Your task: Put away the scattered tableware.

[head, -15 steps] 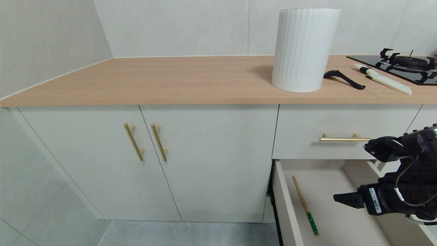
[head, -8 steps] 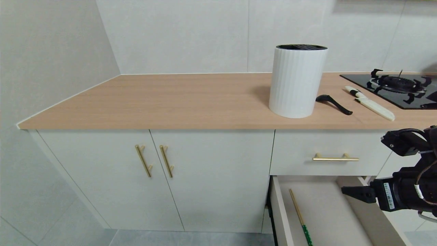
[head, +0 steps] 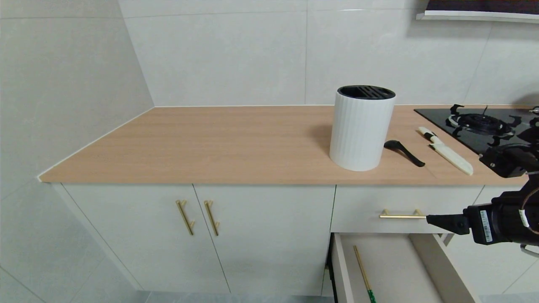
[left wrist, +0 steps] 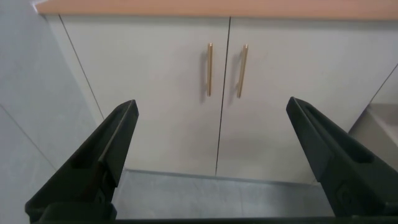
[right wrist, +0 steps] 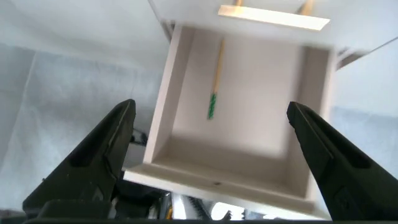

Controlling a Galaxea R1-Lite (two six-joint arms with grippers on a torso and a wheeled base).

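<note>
Down in the open white drawer (head: 339,269) lie the green-tipped wooden chopsticks (head: 362,273), near its left wall. On the wooden countertop (head: 210,147) I see a black spoon (head: 403,152) and a cream-bladed knife (head: 445,150) right of the white ribbed holder (head: 361,128). My right gripper (right wrist: 210,112) hangs above the drawer and my left gripper (left wrist: 211,106) faces the cabinet doors (left wrist: 161,93), both with jaws wide and empty.

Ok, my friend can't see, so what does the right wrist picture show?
The open right claw hangs over a pulled-out white drawer with green-tipped chopsticks lying inside. A gold handle sits just past the drawer.
</note>
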